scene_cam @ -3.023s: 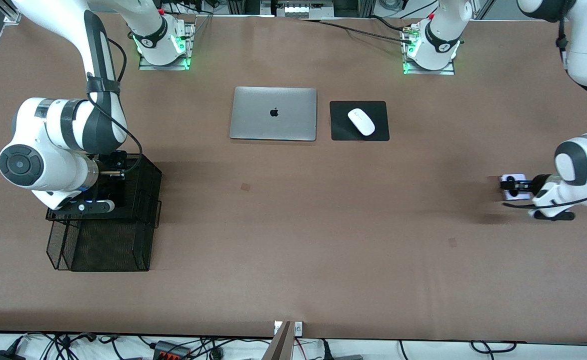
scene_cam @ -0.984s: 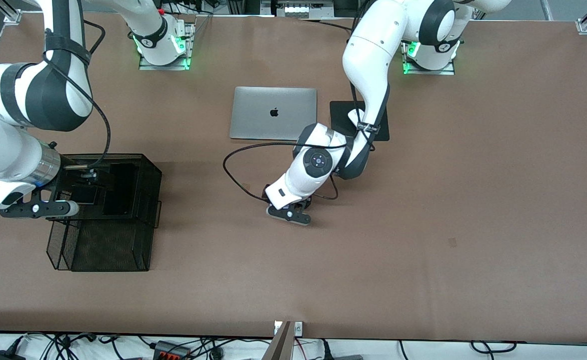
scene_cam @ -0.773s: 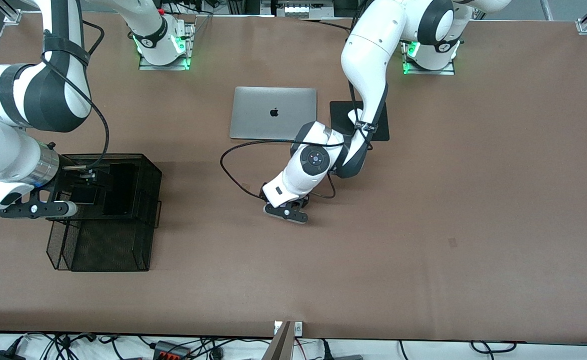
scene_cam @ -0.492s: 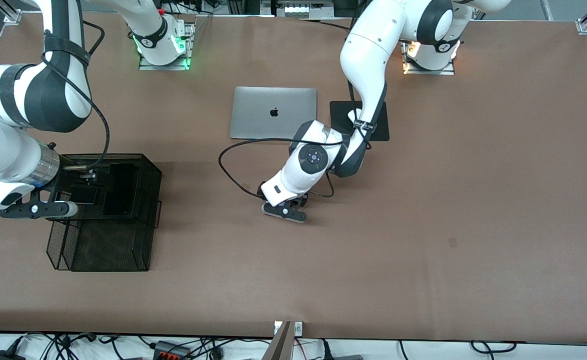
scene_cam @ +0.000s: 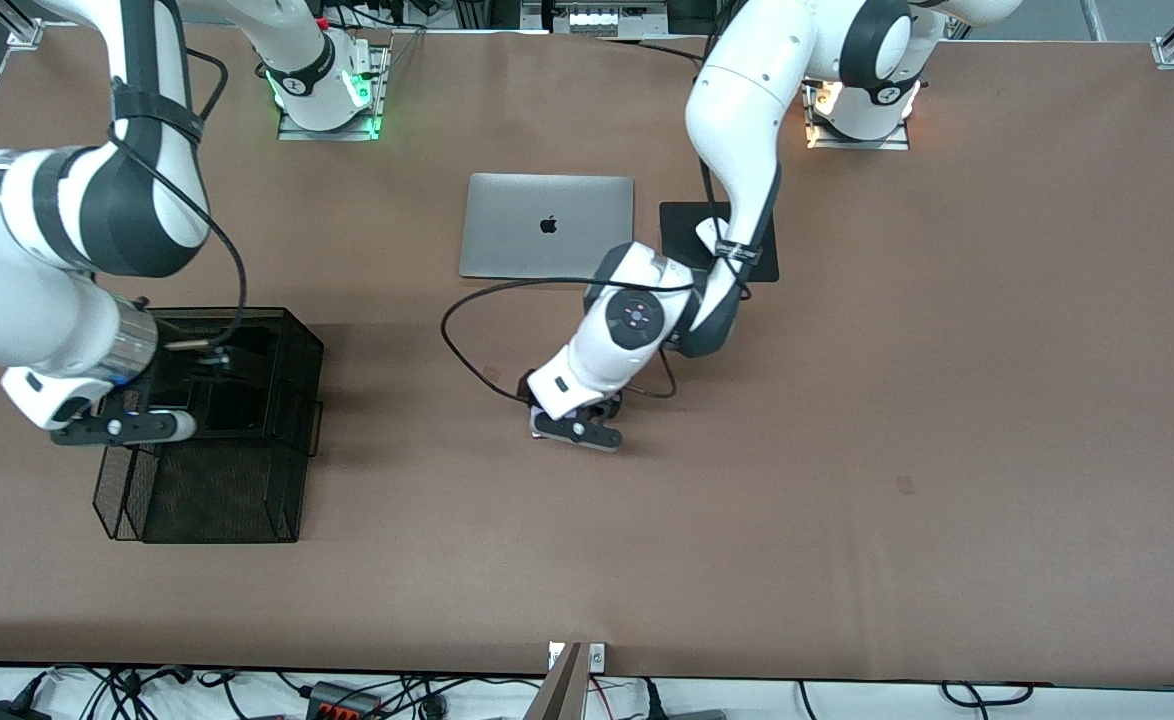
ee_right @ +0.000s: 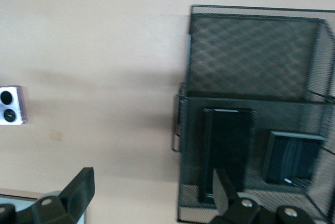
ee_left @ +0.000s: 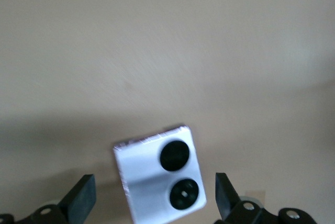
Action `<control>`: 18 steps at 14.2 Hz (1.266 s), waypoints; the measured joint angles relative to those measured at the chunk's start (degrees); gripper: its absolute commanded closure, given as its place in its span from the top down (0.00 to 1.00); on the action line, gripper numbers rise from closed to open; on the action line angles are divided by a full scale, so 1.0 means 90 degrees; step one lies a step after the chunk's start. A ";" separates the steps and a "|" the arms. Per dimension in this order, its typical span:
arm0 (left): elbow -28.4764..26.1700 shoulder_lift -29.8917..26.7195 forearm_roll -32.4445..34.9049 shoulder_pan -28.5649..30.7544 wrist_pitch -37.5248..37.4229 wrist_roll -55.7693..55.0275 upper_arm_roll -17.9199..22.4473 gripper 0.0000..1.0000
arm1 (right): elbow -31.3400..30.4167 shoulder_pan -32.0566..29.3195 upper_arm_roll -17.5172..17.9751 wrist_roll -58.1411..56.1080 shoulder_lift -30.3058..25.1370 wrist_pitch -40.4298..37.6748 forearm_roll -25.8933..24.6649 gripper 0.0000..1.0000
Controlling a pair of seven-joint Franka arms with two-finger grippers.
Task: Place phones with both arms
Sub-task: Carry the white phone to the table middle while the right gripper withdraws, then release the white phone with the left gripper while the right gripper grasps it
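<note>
The lavender-white flip phone [ee_left: 157, 179] with two round black lenses lies on the brown table near its middle. My left gripper [ee_left: 154, 192] hangs just above it, open, one finger on each side and neither touching it. In the front view that gripper [scene_cam: 572, 418] hides the phone. The long black slab phone [ee_right: 227, 150] and the small black flip phone [ee_right: 293, 158] lie inside the black mesh organizer [scene_cam: 297, 330] at the right arm's end of the table. My right gripper [ee_right: 151, 182] is open and holds nothing, over the organizer's edge [scene_cam: 147, 405].
A closed silver laptop [scene_cam: 547, 225] and a black mouse pad [scene_cam: 682, 250] with a white mouse [scene_cam: 709, 230] lie toward the robots' bases, partly under the left arm. The left arm's black cable [scene_cam: 452, 335] loops over the table beside its wrist.
The left gripper has opened and let go of the lavender-white phone, which now rests on the table. The right arm has risen over the organizer.
</note>
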 measured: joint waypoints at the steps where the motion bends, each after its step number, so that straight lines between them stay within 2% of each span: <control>1: -0.0108 -0.0189 0.0129 0.0194 -0.0042 0.0061 -0.0070 1.00 | -0.0001 0.0025 0.0007 -0.0004 0.0082 0.0035 0.0075 1.00; 5: -0.0665 -0.1183 0.0756 0.1293 -0.0837 0.0359 -0.0601 1.00 | 0.0001 0.0279 0.0030 -0.0010 0.0339 0.0204 0.0103 1.00; 7: -0.0814 -0.1600 0.0808 0.1793 -0.1418 0.0612 -0.0688 1.00 | -0.0002 0.0421 0.0092 -0.0010 0.0512 0.0382 0.0117 1.00; 10: -0.1274 -0.2226 0.0856 0.2442 -0.1989 0.0697 -0.0713 1.00 | -0.0003 0.0758 0.0317 0.0012 0.0970 0.1141 0.0125 1.00; 12: -0.1808 -0.2618 0.0991 0.2842 -0.2100 0.0761 -0.0729 1.00 | -0.0003 0.0925 0.0624 0.0055 0.1316 0.1813 0.0128 1.00; 14: -0.2259 -0.2927 0.1634 0.3111 -0.2108 0.0812 -0.0758 1.00 | -0.0001 0.0980 0.1009 0.0201 0.1619 0.2514 0.0130 1.00; 16: -0.2548 -0.3234 0.2349 0.3281 -0.2157 0.0803 -0.0774 1.00 | 0.0003 0.0994 0.1374 0.0504 0.1857 0.2998 0.0130 1.00; 18: -0.2693 -0.3602 0.2589 0.3506 -0.2625 0.0802 -0.0773 1.00 | 0.0025 0.1095 0.1625 0.0827 0.2062 0.3389 0.0130 1.00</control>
